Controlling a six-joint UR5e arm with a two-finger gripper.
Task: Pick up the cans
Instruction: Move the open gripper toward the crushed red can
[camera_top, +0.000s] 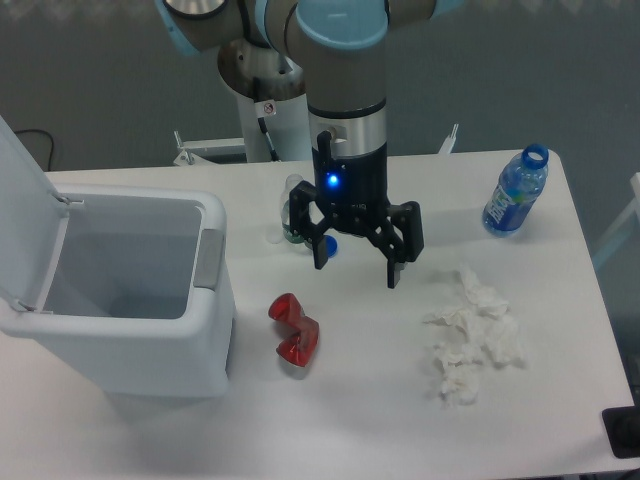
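Gripper hangs over the table, fingers spread wide, nothing held. Crushed red can lies on the tabletop below-left of the fingertips, apart from them, near the white bin

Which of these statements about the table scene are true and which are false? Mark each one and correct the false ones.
1. The gripper is open and holds nothing. True.
2. The crushed red can lies inside the white bin. False: it lies on the table, beside the bin.
3. The crumpled white tissue lies to the image right of the can. True.
4. The blue-labelled plastic bottle has its cap on. False: its neck is open, with no cap.
5. The bin's lid is closed. False: it stands open.
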